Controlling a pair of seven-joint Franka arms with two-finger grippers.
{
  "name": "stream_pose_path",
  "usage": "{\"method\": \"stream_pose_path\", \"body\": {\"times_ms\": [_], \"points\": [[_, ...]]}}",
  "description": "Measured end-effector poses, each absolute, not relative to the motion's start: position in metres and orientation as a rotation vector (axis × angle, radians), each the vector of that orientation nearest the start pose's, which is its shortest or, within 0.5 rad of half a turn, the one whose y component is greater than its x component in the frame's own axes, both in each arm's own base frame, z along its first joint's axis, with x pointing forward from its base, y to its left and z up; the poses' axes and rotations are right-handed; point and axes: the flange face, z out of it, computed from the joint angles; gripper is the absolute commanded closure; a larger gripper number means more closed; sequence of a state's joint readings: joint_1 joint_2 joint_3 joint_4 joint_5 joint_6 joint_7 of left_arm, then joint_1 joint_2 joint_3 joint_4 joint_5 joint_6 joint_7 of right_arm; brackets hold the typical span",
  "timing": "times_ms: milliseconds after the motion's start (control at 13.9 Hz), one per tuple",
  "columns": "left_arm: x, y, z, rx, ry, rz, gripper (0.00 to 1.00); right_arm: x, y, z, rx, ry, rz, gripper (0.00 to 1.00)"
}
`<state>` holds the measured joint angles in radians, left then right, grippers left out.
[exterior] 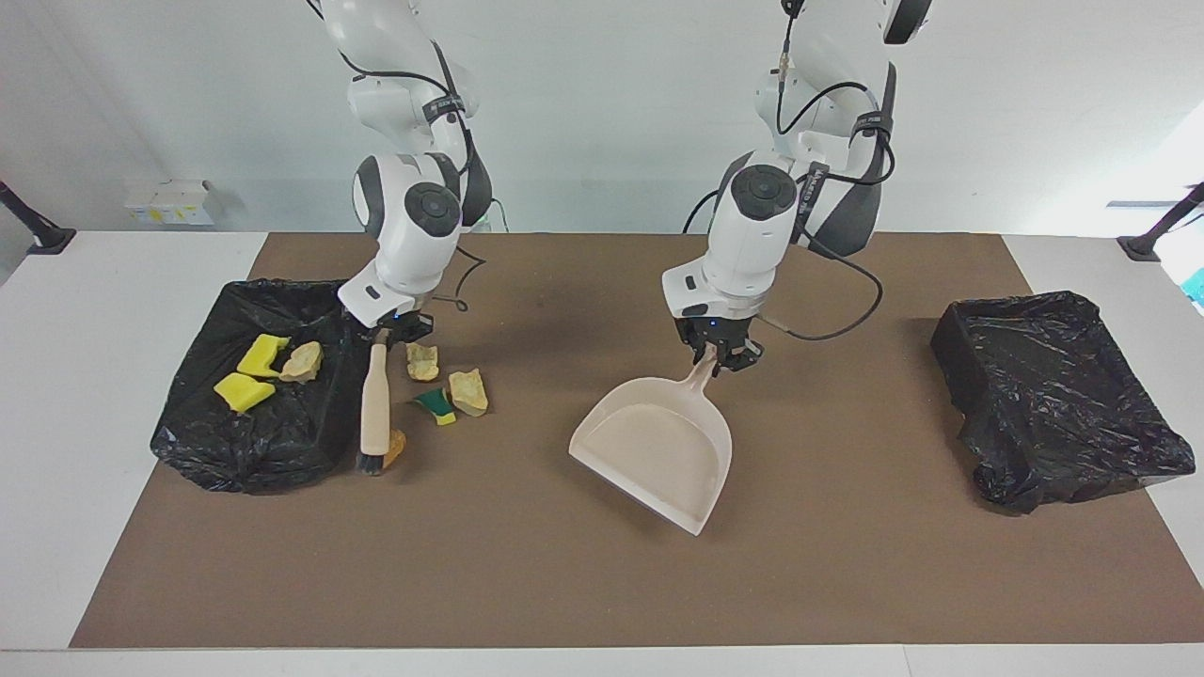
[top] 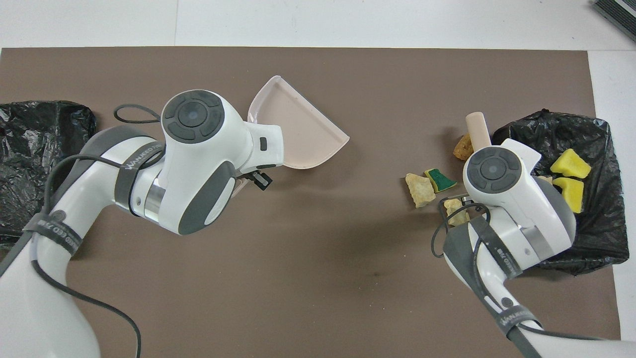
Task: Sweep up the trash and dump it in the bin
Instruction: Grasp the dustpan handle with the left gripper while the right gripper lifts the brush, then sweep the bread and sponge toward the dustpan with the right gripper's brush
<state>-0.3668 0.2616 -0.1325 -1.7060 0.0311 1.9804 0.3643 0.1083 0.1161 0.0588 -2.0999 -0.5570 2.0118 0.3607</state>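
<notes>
Brown mat (exterior: 583, 583), two black-bagged bins (exterior: 1053, 404)

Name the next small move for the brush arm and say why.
Probably a short sweep: the right gripper, shut on the brush, has its bristles beside the orange lump next to the bin. The dustpan, held by the left gripper, lies to the left of the scraps, so push the lump toward it.

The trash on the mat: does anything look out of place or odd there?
Yes. Four scraps lie on the brown mat beside the trash bin, not in it: two beige chunks, a green-and-yellow sponge bit and an orange-brown lump, which the brush partly hides. The dustpan sits askew, apart from them.
</notes>
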Motion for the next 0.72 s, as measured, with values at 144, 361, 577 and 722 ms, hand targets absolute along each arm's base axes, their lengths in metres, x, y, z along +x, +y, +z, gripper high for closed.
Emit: {"method": "stream_pose_path", "body": {"times_ms": [144, 361, 577, 722], "points": [[0.566, -0.273, 0.454, -2.739, 1.522, 0.003, 1.0, 0.555, 0.053, 0.351, 2.629, 0.123, -0.096, 1.0], [0.558, -0.248, 0.467, -2.636, 1.686, 0.133, 1.0, 0.554, 0.064, 0.346, 2.648, 0.187, -0.129, 1.0], [0.55, -0.239, 0.461, -2.517, 1.872, 0.199, 1.0, 0.547, 0.08, 0.343, 2.774, 0.271, -0.224, 1.0], [0.548, -0.228, 0.447, -2.442, 1.98, 0.231, 1.0, 0.54, 0.104, 0.343, 2.807, 0.309, -0.261, 1.0]]}}
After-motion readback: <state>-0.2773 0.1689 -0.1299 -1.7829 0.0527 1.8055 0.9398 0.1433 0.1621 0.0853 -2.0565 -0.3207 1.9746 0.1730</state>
